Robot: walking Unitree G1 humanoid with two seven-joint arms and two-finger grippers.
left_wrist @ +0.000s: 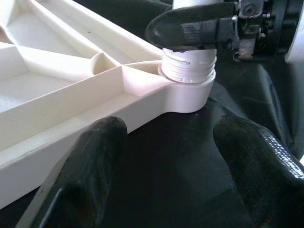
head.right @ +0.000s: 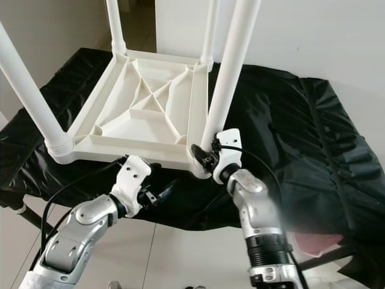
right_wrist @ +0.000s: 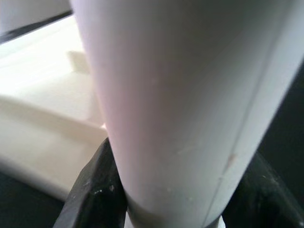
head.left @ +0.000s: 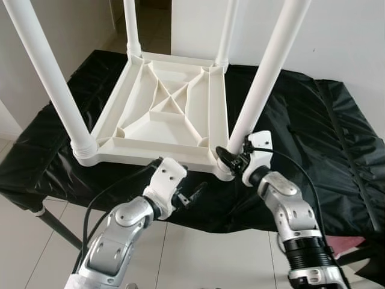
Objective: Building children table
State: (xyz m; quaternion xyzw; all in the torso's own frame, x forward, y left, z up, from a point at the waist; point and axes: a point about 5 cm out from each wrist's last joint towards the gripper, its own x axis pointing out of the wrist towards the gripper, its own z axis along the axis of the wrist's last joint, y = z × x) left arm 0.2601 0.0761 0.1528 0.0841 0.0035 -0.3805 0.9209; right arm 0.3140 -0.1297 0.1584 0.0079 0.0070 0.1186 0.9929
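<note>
The right gripper (head.left: 230,158) is clamped on the near-right white round plastic leg (head.left: 264,75) of the upturned white plastic table top (head.left: 162,114) (left gripper (head.left: 194,195) apart, idle), so a skewed twist may cross-thread the ribbed base.

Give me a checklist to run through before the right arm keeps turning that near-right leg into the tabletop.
1. Right pincer shut on the near-right leg, just above its base: ok.
2. Leg seated in its corner socket: not ok, thread rings show above the socket.
3. Left pincer open and off the tabletop: ok, though nothing braces the top.
4. Other three legs standing in their corners: ok; how tight, cannot tell.
5. Tabletop lying flat, upside down on the black cloth: ok.
6. Right arm's cable free of the leg: cannot tell.
</note>
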